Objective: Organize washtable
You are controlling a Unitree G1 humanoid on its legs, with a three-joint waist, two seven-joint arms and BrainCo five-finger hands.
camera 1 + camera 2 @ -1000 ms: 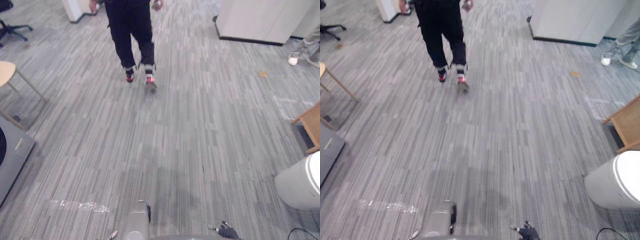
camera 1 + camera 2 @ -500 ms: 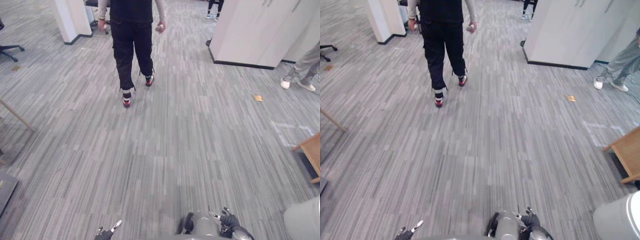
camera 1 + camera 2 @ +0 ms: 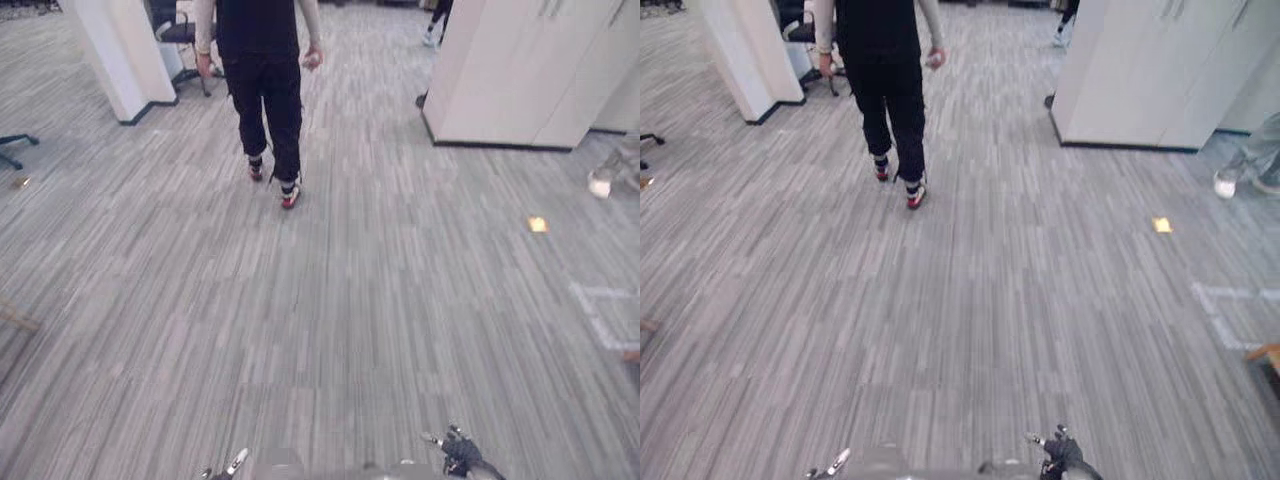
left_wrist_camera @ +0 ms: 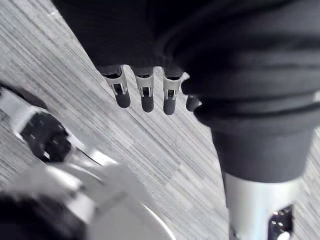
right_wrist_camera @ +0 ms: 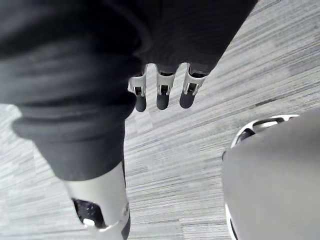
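The left hand (image 3: 229,465) shows at about 7 o'clock on the head views' lower edge, and the right hand (image 3: 461,455) at about 5 o'clock. Both arms are lowered at the sides. On each hand the fingers (image 4: 146,98) point forward, straight and relaxed, and hold nothing.

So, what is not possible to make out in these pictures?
Person walking ahead: head cut off by the top edge of both eye views.
Second person: all but a shoe and lower leg cut off by the right edge.
Small yellow scrap: too small to identify.
Left hand and right hand: mostly cut off by the bottom edge of the eye views.
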